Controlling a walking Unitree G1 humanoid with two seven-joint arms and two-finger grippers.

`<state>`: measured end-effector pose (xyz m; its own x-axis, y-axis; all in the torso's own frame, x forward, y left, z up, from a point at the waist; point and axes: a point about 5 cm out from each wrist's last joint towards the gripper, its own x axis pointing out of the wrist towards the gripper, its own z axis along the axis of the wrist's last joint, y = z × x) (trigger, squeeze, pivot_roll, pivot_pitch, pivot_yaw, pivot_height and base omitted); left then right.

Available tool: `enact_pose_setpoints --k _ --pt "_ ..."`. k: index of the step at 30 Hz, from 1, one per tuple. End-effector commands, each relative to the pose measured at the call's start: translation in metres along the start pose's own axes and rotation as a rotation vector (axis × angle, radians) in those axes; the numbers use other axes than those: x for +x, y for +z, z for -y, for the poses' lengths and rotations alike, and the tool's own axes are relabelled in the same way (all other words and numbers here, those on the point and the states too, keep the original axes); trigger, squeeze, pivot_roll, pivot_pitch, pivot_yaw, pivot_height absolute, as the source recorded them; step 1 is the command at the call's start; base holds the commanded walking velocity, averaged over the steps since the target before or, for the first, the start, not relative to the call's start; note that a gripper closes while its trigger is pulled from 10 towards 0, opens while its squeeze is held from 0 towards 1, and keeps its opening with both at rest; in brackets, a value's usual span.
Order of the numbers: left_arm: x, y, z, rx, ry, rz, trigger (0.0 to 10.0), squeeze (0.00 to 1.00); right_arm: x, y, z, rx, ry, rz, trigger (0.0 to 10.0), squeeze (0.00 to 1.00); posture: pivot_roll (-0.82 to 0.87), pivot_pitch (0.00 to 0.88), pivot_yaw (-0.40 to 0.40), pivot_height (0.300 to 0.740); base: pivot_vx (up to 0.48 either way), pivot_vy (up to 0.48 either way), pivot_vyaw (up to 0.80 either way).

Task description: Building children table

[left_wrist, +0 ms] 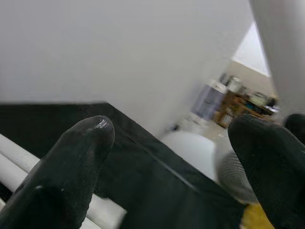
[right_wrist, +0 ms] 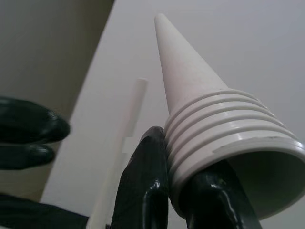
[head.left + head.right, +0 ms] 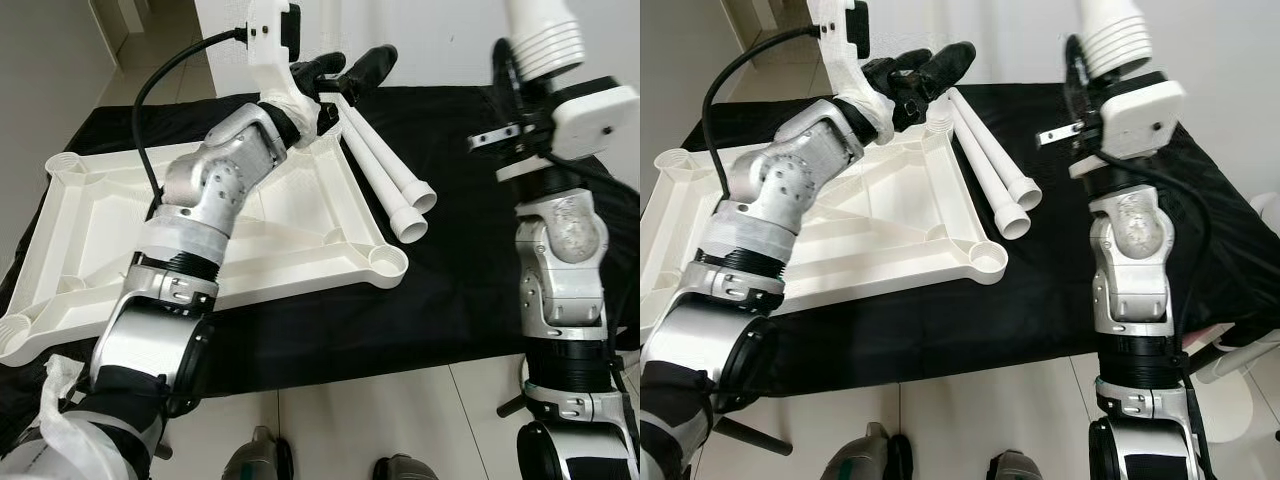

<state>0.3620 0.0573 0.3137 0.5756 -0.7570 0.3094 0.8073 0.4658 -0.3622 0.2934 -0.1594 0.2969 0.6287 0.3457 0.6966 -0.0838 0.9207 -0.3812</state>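
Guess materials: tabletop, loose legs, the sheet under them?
Tabletop: likely moulded plastic, white, slight sheen; ribs and round corner sockets show on its upturned underside. Two loose legs: same-looking white plastic, hollow, open ends visible. Leg held in the right end effector: matching plastic with moulded thread rings. Sheet: black matte fabric, apparently, with soft folds.

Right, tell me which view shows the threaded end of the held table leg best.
The right wrist view: the table leg's ridged, hollow end sits close up, clamped in the right claw. The eye views catch those ridges at the top edge.
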Motion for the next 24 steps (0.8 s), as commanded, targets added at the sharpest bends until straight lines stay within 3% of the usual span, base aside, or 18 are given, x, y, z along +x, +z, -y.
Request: enact_pose_setpoints --k 1,3,4,5,7,9,15,19,24 --pt "-0.008 0.007 0.035 -0.007 -0.625 -0.005 10.0 1.00 0.000 0.001 -0.005 -0.007 0.035 0.015 10.0 0.00 0.05 0.000 0.059 0.740 0.000 0.000 0.00" --pt "-0.008 0.006 0.035 -0.014 -0.625 -0.018 10.0 1.00 0.000 0.000 -0.006 0.000 0.042 0.014 10.0 0.00 0.05 0.000 0.056 0.740 0.000 0.000 0.00" --pt "-0.006 0.009 0.037 -0.069 -0.646 -0.017 10.0 0.29 -0.003 -0.003 -0.013 0.013 0.083 -0.003 10.0 0.00 0.04 0.000 0.052 0.740 0.000 0.000 0.00" --pt "-0.005 0.011 0.038 -0.120 -0.658 -0.016 10.0 0.00 -0.005 -0.006 -0.020 0.028 0.117 -0.018 10.0 0.00 0.04 0.000 0.052 0.740 0.000 0.000 0.00" --pt "-0.004 0.013 0.040 -0.158 -0.666 -0.017 10.0 0.00 -0.007 -0.008 -0.024 0.039 0.140 -0.028 10.0 0.00 0.04 0.000 0.052 0.740 0.000 0.000 0.00" --pt "-0.001 0.020 0.039 -0.259 -0.671 0.018 10.0 0.00 -0.013 -0.013 -0.033 0.056 0.177 -0.052 10.0 0.00 0.03 0.000 0.049 0.740 0.000 0.000 0.00" --pt "0.000 0.030 0.038 -0.389 -0.683 0.067 10.0 0.00 -0.026 -0.020 -0.047 0.090 0.220 -0.097 10.0 0.00 0.02 0.000 0.051 0.740 0.000 0.000 0.00" --pt "0.001 0.030 0.036 -0.415 -0.683 0.074 10.0 0.00 -0.032 -0.023 -0.054 0.107 0.241 -0.116 10.0 0.00 0.01 0.000 0.058 0.740 0.000 0.000 0.00" --pt "0.012 0.026 0.029 -0.407 -0.593 0.062 10.0 0.00 -0.042 -0.029 -0.066 0.116 0.288 -0.144 10.0 0.00 0.01 0.000 0.066 0.740 0.000 0.000 0.00"
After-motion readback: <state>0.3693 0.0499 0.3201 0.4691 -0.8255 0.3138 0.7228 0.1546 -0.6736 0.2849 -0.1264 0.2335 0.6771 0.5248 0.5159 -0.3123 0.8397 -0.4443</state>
